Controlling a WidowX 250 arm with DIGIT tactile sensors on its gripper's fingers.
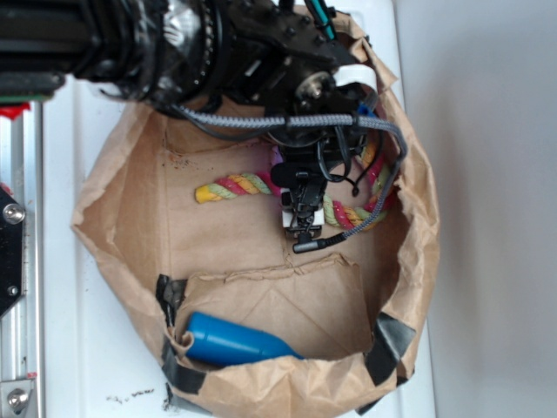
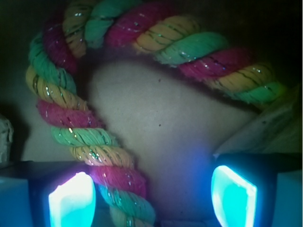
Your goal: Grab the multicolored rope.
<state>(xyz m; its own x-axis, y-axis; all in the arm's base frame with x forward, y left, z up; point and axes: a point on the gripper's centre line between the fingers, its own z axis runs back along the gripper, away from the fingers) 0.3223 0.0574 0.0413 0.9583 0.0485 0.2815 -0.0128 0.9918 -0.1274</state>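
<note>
The gripper (image 2: 154,196) is standing wide apart in the wrist view, its two pads (image 2: 73,201) glowing cyan at the bottom corners, with bare brown paper showing between them. The multicolored rope (image 2: 94,137) is running down just inside the left pad, beside it rather than pinched by both; whether it is touching that pad cannot be told. From there the rope is arching up and over to the right in red, yellow and green twists. In the exterior view the gripper (image 1: 302,228) is reaching down into the paper bag (image 1: 122,218), sitting over the middle of the rope (image 1: 233,185), whose left end is lying flat on the bag's floor while the right part is curving toward the bag's right wall. A grey braided cable (image 1: 261,122) is looping across the arm above. A blue cylinder (image 1: 231,341) is lying near the bag's lower rim, well apart from the rope.
</note>
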